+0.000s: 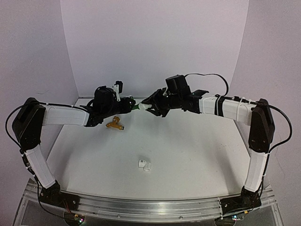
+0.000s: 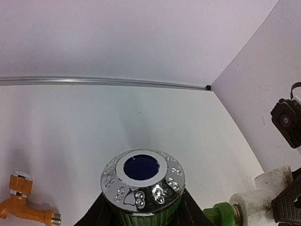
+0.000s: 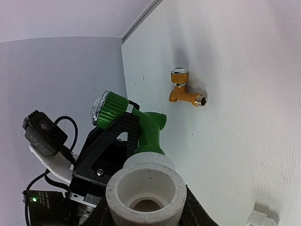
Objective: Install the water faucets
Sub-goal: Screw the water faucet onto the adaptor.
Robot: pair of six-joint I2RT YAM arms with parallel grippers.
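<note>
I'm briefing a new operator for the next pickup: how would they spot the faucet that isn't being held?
On the white table, look a little left of centre, just below the left gripper in the top view. The orange faucet lies there, touched by neither arm. Unlike the green faucet held in the air, it rests on the tabletop; the loose white fitting is smaller and nearer the bases.

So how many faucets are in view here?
2. The green faucet is held in the left gripper, against the white fitting in the right gripper; the orange faucet lies loose on the table. None looks hidden.
</note>
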